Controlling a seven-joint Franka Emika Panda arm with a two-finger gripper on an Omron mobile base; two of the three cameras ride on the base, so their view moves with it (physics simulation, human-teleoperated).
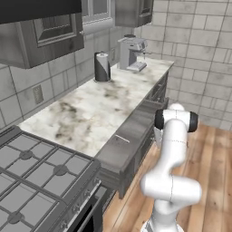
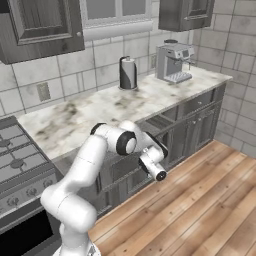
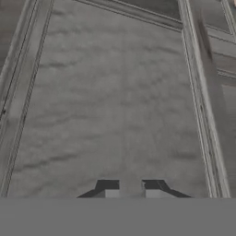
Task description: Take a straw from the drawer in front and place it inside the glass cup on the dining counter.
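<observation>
The drawer (image 1: 129, 136) stands pulled out past the worktop (image 1: 90, 111) edge, bare wood floor (image 1: 213, 172) beside it. The straw (image 1: 122, 138) lies on its grey inside. The claw (image 3: 130, 185) is pressed together above that floor; whether it pinches anything I cannot tell.

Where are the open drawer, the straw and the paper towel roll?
drawer (image 1: 118, 149): left base view, bare grey floor.
straw (image 1: 122, 138): left base view, mid-stick, lying in the drawer.
paper towel roll (image 2: 128, 73): right base view, its side.
</observation>
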